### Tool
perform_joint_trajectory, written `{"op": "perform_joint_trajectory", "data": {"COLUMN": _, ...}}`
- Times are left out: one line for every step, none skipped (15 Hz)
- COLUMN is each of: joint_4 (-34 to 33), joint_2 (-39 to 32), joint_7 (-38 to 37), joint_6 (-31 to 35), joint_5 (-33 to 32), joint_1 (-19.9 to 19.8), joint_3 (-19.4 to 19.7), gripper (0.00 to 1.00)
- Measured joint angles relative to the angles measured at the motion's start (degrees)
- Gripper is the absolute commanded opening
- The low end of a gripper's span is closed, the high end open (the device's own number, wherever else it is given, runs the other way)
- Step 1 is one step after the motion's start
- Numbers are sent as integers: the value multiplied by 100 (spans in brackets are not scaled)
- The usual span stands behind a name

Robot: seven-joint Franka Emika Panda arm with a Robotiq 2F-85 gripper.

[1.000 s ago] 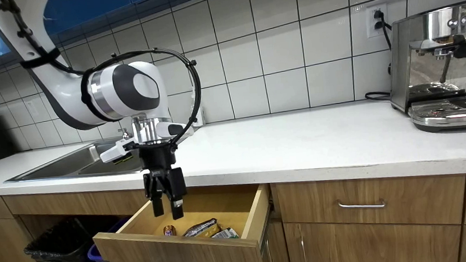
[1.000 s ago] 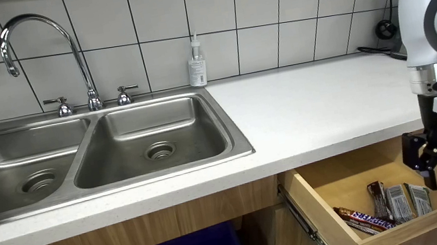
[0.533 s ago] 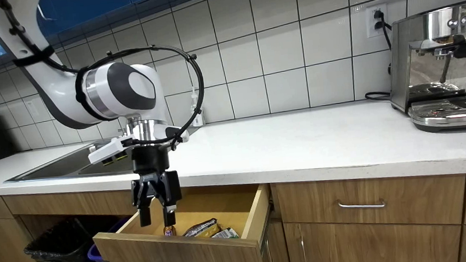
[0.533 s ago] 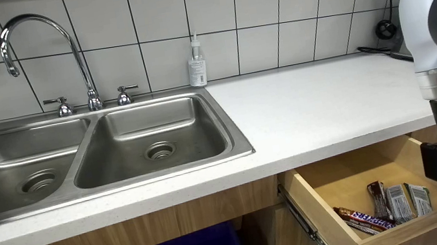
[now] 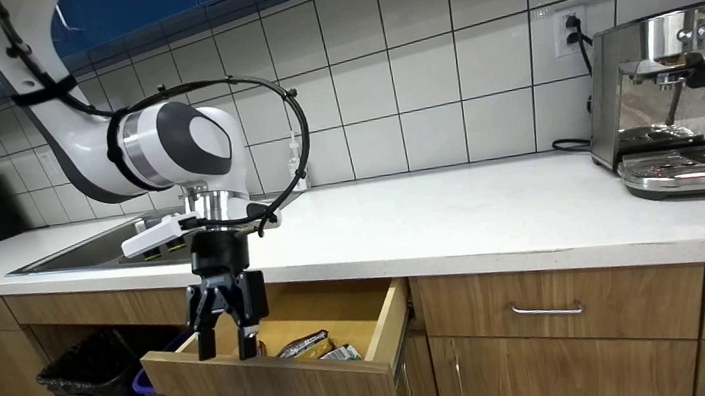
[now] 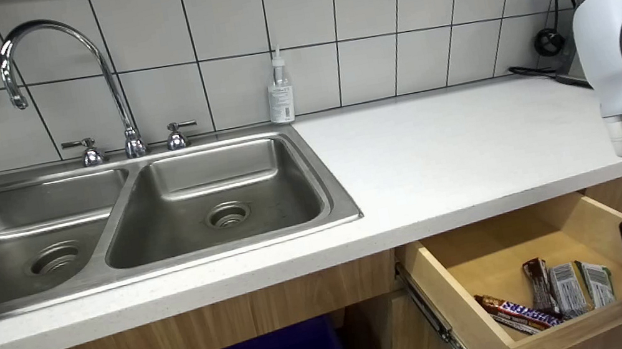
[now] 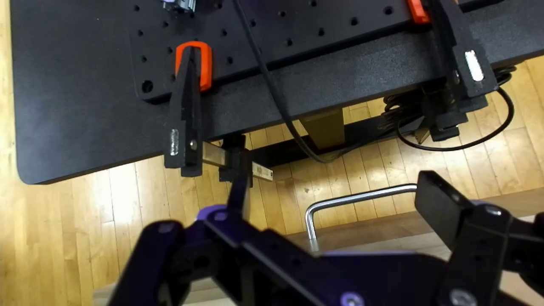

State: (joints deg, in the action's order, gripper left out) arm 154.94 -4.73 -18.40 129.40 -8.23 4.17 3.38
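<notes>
Sink (image 5: 86, 250) sits at the left, sunk into the counter (image 5: 456, 214), with a black-lined bin (image 5: 91, 387) lower down. Next to the right hangs the gripper (image 5: 227, 351), pointing down by the near edge of a pulled-out drawer (image 5: 318, 389); its fingers (image 7: 440, 208) stand wide apart with nothing between them, so this reads as a bare hover, no hold made. Nearest it seems the drawer's metal handle (image 7: 361, 197), lower than the fingertips and apart from them; its long axis runs left to right along the drawer front, and it juts toward the near side. Inside the drawer, a Snickers bar (image 6: 522, 311) slants from far left to near right, close by the left wall; then a dark brown packet (image 6: 540, 288), a gold-edged packet (image 6: 569, 288) and a green-edged packet (image 6: 598, 282) lie roughly left to right. At the right, on the counter, stands a coffee machine (image 5: 669, 100).
</notes>
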Motion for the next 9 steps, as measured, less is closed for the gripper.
{"op": "perform_joint_trajectory", "data": {"joint_4": 23, "joint_2": -11, "joint_7": 12, "joint_6": 0, "joint_5": 0, "joint_1": 0, "joint_3": -3, "gripper": 100}}
{"op": "perform_joint_trajectory", "data": {"joint_4": 41, "joint_2": -30, "joint_7": 17, "joint_6": 0, "joint_5": 0, "joint_1": 0, "joint_3": -6, "gripper": 100}}
{"op": "perform_joint_trajectory", "data": {"joint_4": 53, "joint_2": -60, "joint_7": 17, "joint_6": 0, "joint_5": -7, "joint_1": 0, "joint_3": -6, "gripper": 100}}
{"op": "perform_joint_trajectory", "data": {"joint_4": 58, "joint_2": -99, "joint_7": 17, "joint_6": 0, "joint_5": -7, "joint_1": 0, "joint_3": -6, "gripper": 100}}
{"op": "perform_joint_trajectory", "data": {"joint_4": 60, "joint_2": -149, "joint_7": 17, "joint_6": 0, "joint_5": -19, "joint_1": 0, "joint_3": -6, "gripper": 100}}
{"op": "perform_joint_trajectory", "data": {"joint_4": 60, "joint_2": -199, "joint_7": 17, "joint_6": 0, "joint_5": -28, "joint_1": 0, "joint_3": -6, "gripper": 100}}
{"op": "perform_joint_trajectory", "data": {"joint_4": 60, "joint_2": -252, "joint_7": 17, "joint_6": 2, "joint_5": -44, "joint_1": 0, "joint_3": -6, "gripper": 100}}
{"op": "perform_joint_trajectory", "data": {"joint_4": 59, "joint_2": -307, "joint_7": 17, "joint_6": 3, "joint_5": -53, "joint_1": 0, "joint_3": -6, "gripper": 100}}
{"op": "perform_joint_trajectory", "data": {"joint_4": 58, "joint_2": -360, "joint_7": 17, "joint_6": 5, "joint_5": -59, "joint_1": 0, "joint_3": -6, "gripper": 100}}
